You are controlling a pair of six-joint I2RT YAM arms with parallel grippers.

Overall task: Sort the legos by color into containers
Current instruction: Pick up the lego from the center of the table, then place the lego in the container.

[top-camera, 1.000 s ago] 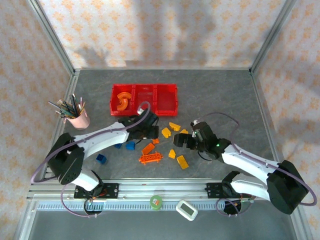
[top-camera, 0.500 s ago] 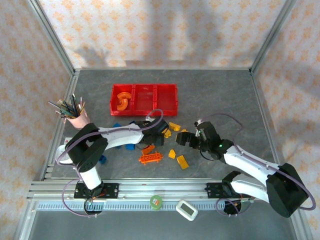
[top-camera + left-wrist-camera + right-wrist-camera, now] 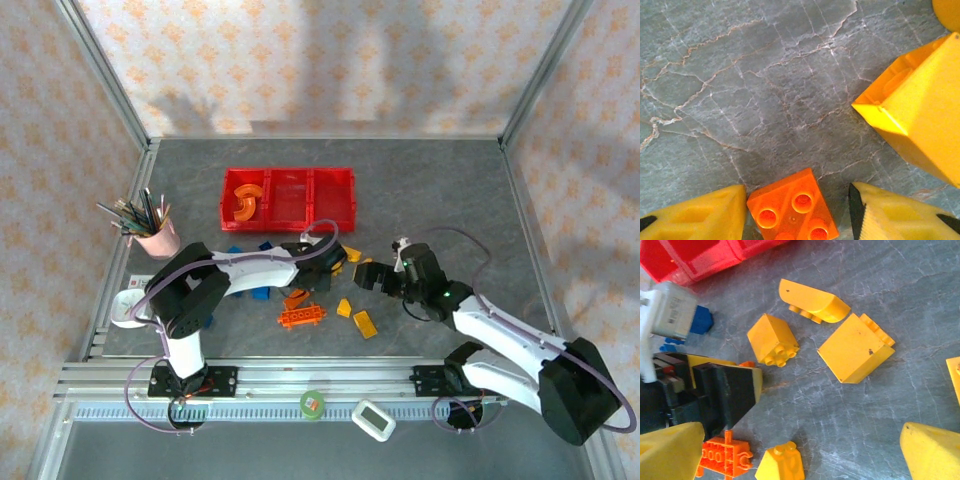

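While the right hand (image 3: 800, 432) has stayed spread wide above the yellow legos (image 3: 856, 347), the left hand (image 3: 795, 196) has swung away from the containers (image 3: 290, 224) and dropped into the pile, its fingers drawing in. A small orange brick (image 3: 792, 210) now sits between its fingertips (image 3: 705, 212), close against one, with a sliver of desk (image 3: 740, 75) showing before the other. The hand is narrowed but not yet clamped. A big yellow block (image 3: 920, 115) lies just ahead of it, off to one side. Once gripped, this brick likely belongs beyond the hand, in the end bin holding the orange arches (image 3: 243, 200).
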